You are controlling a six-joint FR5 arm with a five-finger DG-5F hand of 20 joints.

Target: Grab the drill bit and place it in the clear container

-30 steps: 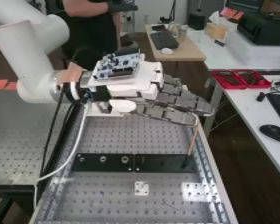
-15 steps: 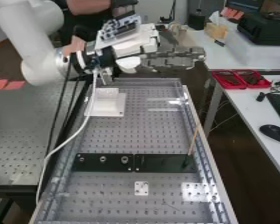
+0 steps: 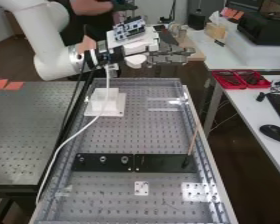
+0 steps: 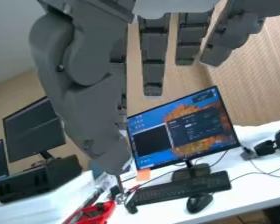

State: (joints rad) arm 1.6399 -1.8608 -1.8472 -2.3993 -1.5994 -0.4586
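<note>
One long, grey, perforated metal bench (image 3: 101,200) occupies the 6 o'clock half of the high view. The jointed white robot arm (image 3: 41,37) enters from 10 o'clock. Its dark grey mechanical hand (image 3: 165,55) lies towards 1 o'clock, raised beyond the bench's far end, open, with fingers extended; whether it grips anything cannot be told. A flat, black, rectangular strip (image 3: 165,164) crosses the bench at 6 o'clock. Transparent, straight-edged plastic (image 3: 165,109), possibly the clear container, lies at the bench's 1 o'clock. A slender orange-brown rod (image 3: 192,142) leans at 4 o'clock, its foot at the strip. The wrist view shows a silvery sliver (image 4: 119,182) beside the foremost fingertip. Which of these two, if either, is the drill bit cannot be told.
</note>
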